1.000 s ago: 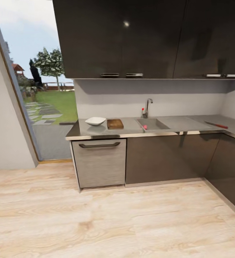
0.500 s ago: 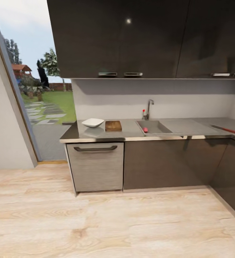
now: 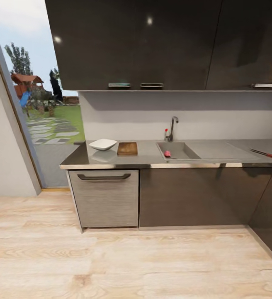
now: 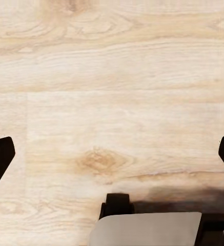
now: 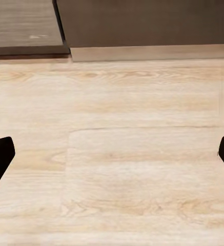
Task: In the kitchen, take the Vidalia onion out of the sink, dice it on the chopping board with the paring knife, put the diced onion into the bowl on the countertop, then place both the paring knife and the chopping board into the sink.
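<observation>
A small pinkish Vidalia onion (image 3: pixel 167 153) lies in the pale grey sink (image 3: pixel 181 150), below the chrome tap (image 3: pixel 172 126) with its red knob. Left of the sink, the dark brown chopping board (image 3: pixel 127 148) rests on the glossy countertop (image 3: pixel 148 158), and the shallow white bowl (image 3: pixel 103 144) stands just left of the board. The paring knife (image 3: pixel 268 155) with a red handle lies far right on the counter. My left gripper (image 4: pixel 112 160) hangs open over the wooden floor. My right gripper (image 5: pixel 112 159) is open too, over the floor near the cabinet plinth.
Dark wall cupboards (image 3: pixel 161 41) hang above the counter. A grey dishwasher front (image 3: pixel 105 197) sits under the bowl and board. A tall glass opening (image 3: pixel 40 108) to the garden is at the left. Pale wooden floor (image 3: pixel 132 261) lies between me and the cabinets.
The whole view has shifted: the counter has grown closer and slid left in the picture, so the camera has moved. The onion, board, bowl and knife lie where they were.
</observation>
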Controlling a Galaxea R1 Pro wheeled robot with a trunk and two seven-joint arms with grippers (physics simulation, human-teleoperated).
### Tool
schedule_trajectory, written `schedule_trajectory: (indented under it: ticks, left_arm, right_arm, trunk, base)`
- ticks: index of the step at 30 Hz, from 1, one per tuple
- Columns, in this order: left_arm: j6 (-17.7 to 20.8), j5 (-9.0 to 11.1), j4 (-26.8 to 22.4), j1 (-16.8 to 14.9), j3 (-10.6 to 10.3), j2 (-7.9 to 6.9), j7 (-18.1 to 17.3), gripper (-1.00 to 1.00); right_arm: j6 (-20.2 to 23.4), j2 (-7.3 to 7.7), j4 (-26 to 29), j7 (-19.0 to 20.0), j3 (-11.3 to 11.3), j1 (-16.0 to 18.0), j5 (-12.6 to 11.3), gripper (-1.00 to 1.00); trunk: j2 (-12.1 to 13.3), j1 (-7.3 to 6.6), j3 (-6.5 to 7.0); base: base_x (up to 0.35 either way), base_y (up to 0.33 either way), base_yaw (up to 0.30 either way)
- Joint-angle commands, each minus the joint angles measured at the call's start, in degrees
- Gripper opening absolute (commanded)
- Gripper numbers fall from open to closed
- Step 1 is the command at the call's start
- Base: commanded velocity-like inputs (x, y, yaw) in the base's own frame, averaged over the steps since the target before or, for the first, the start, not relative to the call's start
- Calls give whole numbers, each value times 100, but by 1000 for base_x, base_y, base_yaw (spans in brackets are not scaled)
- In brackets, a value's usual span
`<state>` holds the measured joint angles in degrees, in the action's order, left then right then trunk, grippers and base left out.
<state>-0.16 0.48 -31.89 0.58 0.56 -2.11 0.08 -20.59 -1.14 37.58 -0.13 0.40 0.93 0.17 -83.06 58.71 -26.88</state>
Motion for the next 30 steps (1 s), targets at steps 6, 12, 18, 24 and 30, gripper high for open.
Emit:
schedule_trajectory:
  ticks: [6, 12, 18, 24, 30]
  left_arm:
    - [7, 5, -4, 3, 6, 1, 1, 100]
    - [7, 5, -11, 3, 6, 0, 1, 100]
    - [7, 5, -13, 3, 6, 8, 1, 100]
    - [7, 5, -26, 3, 6, 9, 1, 100]
    - [7, 5, -9, 3, 6, 9, 1, 100]
  right_arm:
    - [-18, -25, -103, -12, -4, 4, 36, 100]
    - [20, 35, -282, 7, -3, 4, 29, 100]
    - [23, 67, -347, 12, -5, 4, 20, 100]
    - [22, 70, -356, 13, -5, 4, 22, 100]
    - [27, 70, -357, 13, -5, 4, 22, 100]
  trunk:
    - [-2, 2, -5]
    - [-2, 2, -5]
    - [-2, 2, -5]
    - [-2, 2, -5]
    - [158, -86, 67]
  base:
    - [110, -117, 0]
    - [0, 0, 0]
    - [0, 0, 0]
    - [0, 0, 0]
    - [0, 0, 0]
